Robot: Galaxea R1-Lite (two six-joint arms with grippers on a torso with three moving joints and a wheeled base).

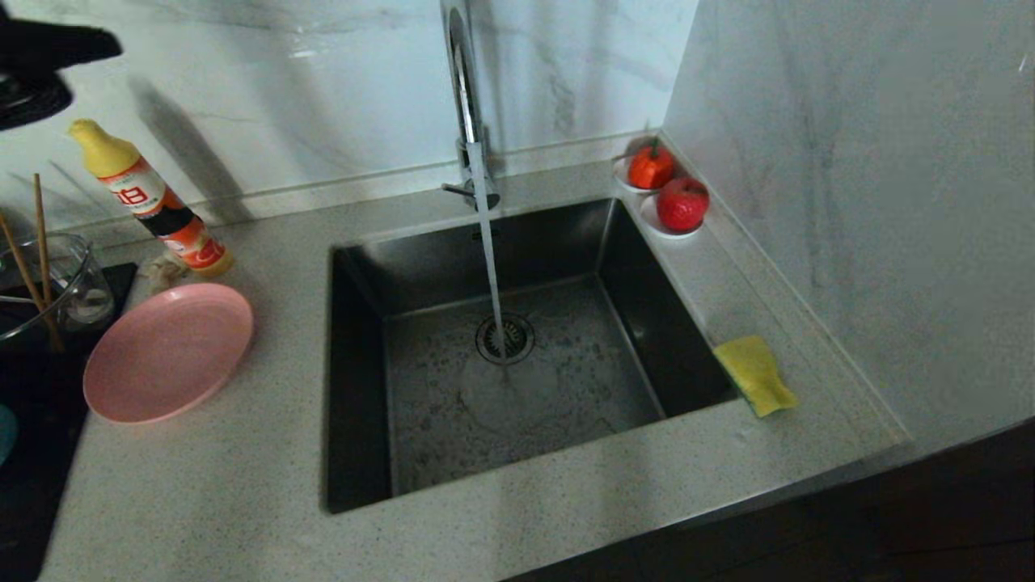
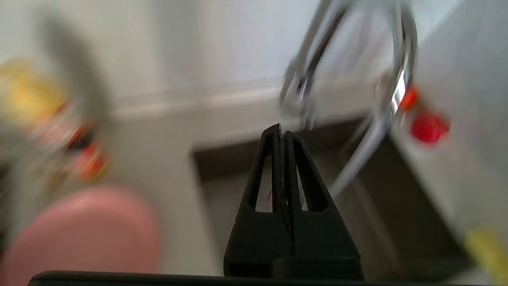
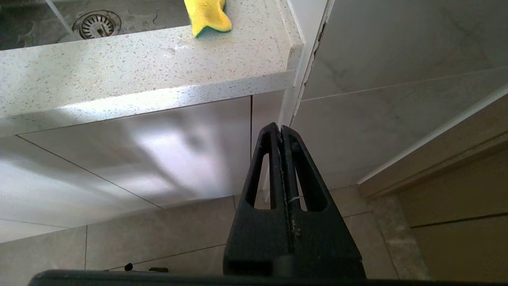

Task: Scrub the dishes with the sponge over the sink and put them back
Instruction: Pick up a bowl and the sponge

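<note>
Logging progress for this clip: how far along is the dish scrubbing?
Done: only the tap runs into the sink. In hand: nothing; left gripper and right gripper are shut and empty. Left: sponge and pink plate lie untouched on the counter.

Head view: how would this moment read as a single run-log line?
tap running | pink plate on counter | sponge beside sink | left end effector shut, empty | right end effector shut, parked below counter

Pretty dim and soft overall in the head view, with a dark shadow streak on the wall at upper left. Left wrist view totally smeared by motion blur. Right wrist view sharp, with bright glare on the cabinet front (image 3: 166, 155) at center left.
</note>
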